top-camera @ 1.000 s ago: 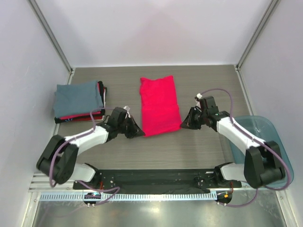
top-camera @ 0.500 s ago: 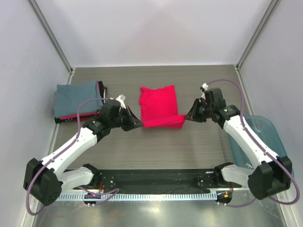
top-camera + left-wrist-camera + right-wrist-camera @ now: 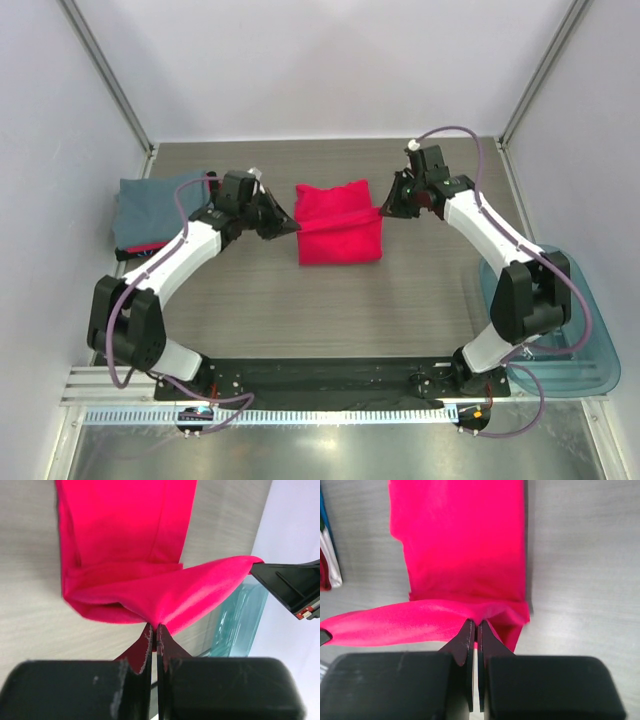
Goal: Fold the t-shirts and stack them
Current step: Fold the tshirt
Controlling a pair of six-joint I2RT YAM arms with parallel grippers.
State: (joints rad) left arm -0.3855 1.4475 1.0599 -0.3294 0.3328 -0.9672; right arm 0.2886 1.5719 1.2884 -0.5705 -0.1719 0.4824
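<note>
Holding one edge of the red-pink t-shirt [image 3: 340,238] up over the middle of the bench [image 3: 330,310].

Reaching in from the left with the forearm angled toward the centre, left gripper [image 3: 291,228] pressed together on one corner of the cloth. Reaching in from the right with the elbow high and the wrist turned inward, right gripper [image 3: 384,210] pinching the opposite corner. Stretching the held edge taut between the two, above the rest of the shirt lying flat on the grey surface. Just beside the left arm, near the left wall, a stack of folded t-shirts [image 3: 150,205], slate blue-grey on top, red and dark below. At the right edge, partly under the right arm, a translucent teal tub [image 3: 565,345], well apart from the shirt.
</note>
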